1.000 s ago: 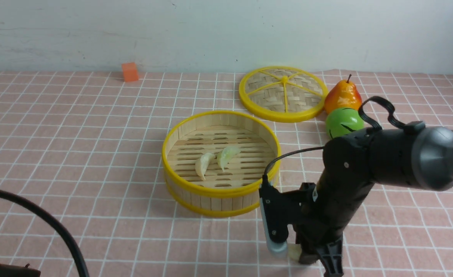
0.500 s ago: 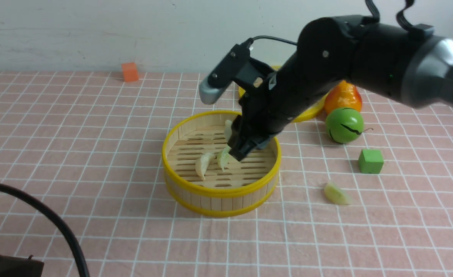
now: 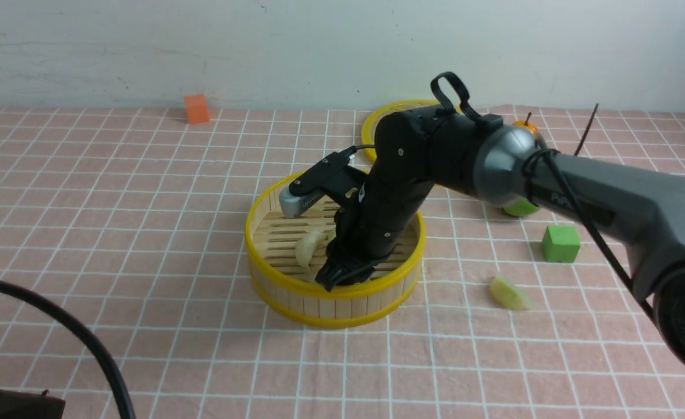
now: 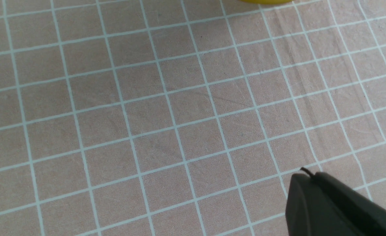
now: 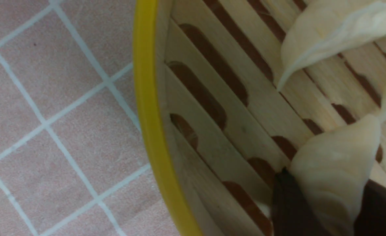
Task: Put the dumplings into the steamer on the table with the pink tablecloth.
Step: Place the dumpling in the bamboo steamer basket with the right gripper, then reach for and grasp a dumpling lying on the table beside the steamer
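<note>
Where the left gripper (image 4: 306,173) hangs, nearest the camera: fingers closed, nothing seen between them.
Pink tablecloth (image 3: 144,291): lightly wrinkled; it may shift under a dragged fingertip.
Steamer (image 3: 335,306): upright on the cloth, open side up; rim likely stiff, best left unpressed.
Right gripper (image 5: 325,178): inside the steamer, fingers narrow about 1 dumpling, apparently touching both its flanks; firmness of grip, cannot tell.
Held dumpling (image 5: 335,160): low over the slats, pleats showing; judged light, smooth and a little slippery. Full contact with the slats cannot be confirmed. A slow, even release is advised, as a quick one could flick it.
Resting dumplings (image 5: 340,32): 2 on the slats; the held tip lies at or just beside 1 of them, so a sideways sweep could nudge it.
Loose dumpling (image 3: 508,294): on the cloth, outside the steamer, 1 left to load. Take it across the thick middle, not by the thin tips, with modest squeeze.
Green cube (image 3: 561,244): beyond the loose dumpling, apart from it; clearance appears adequate.
</note>
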You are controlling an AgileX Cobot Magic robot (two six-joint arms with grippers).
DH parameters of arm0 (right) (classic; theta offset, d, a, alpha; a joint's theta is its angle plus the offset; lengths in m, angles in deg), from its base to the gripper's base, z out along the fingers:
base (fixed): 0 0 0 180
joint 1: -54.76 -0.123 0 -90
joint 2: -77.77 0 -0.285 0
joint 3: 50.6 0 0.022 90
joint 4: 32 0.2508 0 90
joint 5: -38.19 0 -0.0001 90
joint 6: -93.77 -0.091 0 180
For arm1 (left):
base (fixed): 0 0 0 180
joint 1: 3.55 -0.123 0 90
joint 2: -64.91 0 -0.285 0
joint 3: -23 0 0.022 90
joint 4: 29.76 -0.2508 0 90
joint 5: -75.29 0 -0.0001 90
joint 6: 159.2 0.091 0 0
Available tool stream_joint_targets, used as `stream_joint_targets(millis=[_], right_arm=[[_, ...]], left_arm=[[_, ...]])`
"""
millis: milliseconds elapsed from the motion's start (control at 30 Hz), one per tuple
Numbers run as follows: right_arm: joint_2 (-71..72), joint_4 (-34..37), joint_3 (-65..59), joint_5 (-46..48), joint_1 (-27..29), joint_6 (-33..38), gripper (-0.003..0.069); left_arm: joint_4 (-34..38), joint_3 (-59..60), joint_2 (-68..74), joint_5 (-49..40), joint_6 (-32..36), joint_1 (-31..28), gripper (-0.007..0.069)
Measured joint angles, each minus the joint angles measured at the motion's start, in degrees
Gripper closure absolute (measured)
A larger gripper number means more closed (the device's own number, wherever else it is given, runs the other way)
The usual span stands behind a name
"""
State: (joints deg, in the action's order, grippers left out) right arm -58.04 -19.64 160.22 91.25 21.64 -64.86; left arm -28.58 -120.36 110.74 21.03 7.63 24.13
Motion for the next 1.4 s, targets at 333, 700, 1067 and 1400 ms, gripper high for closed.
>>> stream_joint_targets(millis=[333, 700, 1067, 1400], right_arm=[[5.92, -5.03, 4.87, 11.32, 0.09, -1.71, 0.0077], [17.64, -7.27, -4.47, 17.40, 10.98, -3.92, 0.0142], [14.88, -6.75, -21.48, 0.61, 17.56, -2.45, 0.0160], [8.65, -7.87, -21.51, -2.71, 17.49, -2.34, 0.0349]], left_arm=[[-0.06, 0.00, 0.00, 0.00, 0.00, 0.00, 0.0638], [-0.28, 0.02, 0.00, 0.40, 0.00, 0.00, 0.0637], [-0.35, 0.02, 0.00, -0.41, 2.75, 0.00, 0.0636], [-0.29, 0.02, 0.00, -1.82, 2.82, 0.00, 0.0629]])
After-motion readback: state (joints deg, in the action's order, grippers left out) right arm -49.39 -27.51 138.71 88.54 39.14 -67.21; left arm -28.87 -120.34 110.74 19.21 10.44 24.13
